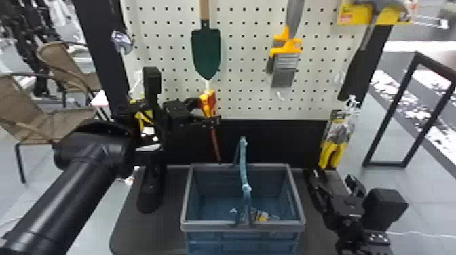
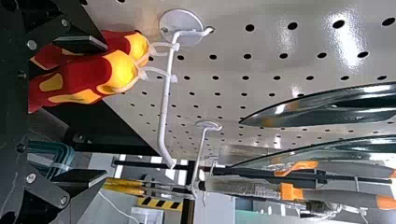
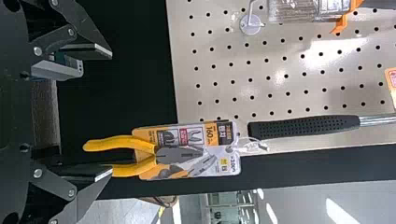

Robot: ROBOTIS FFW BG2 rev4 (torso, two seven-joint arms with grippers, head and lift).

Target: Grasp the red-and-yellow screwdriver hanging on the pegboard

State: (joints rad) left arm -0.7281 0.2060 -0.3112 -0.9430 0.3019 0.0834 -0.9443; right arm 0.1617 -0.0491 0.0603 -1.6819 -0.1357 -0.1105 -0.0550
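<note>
Fingers (image 2: 79,44) on the left gripper (image 2: 91,109) are spread wide with nothing clamped. They sit on either side of the red-and-yellow screwdriver (image 2: 86,79), right at the fat part of its handle. The handle isn't centred though: it's way closer to 1 finger than the other, and I can't tell if that near one is touching it.

The screwdriver hangs handle-up on the pegboard (image 1: 244,67). It's tied by a white zip tie (image 2: 154,74) to a white hook (image 2: 163,98), just below the tip of the green trowel (image 1: 205,51). Its shaft drops down in front of the black panel behind the blue basket (image 1: 242,225).

Stuff I'd worry about from here:
- The thing dangles off that tie, so it looks free to swing. If the near finger meets it first, it could get shoved sideways and twist instead of getting pinched square.
- The handle is rounded and tapers, so I reckon flat fingers could squeeze it out, up or down.
- The pegboard is right behind, so pushing in deeper could scrape a fingertip on it.
- If the tie snags on the hook, the pull could drag the handle out of the grip.

The right gripper (image 1: 334,183) is parked low by the table (image 1: 152,234) near the yellow pliers (image 3: 140,158), with its 2 fingers apart and holding nothing.
</note>
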